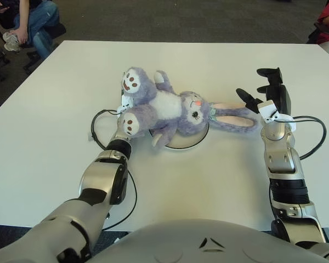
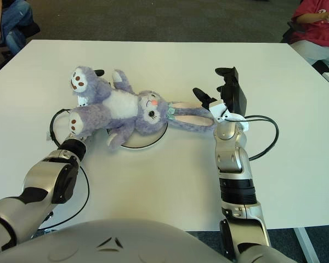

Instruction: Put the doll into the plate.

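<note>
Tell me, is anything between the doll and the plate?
Nothing visible. The doll already lies across the plate, left hand hidden under its legs; right hand open by the ears.

1. The doll [image 1: 172, 112] lies on its back across the plate [image 1: 187, 141], ears trailing right.
2. The left hand [image 1: 123, 112] sits under the doll's legs.
3. The right hand [image 1: 266, 93], fingers spread, shows right of the doll's ears.

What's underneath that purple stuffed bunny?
A white plate lies under the bunny's head and body; only its near rim shows, the rest is covered. The left hand is mostly hidden beneath the legs. The right hand hovers open by the ears.
</note>
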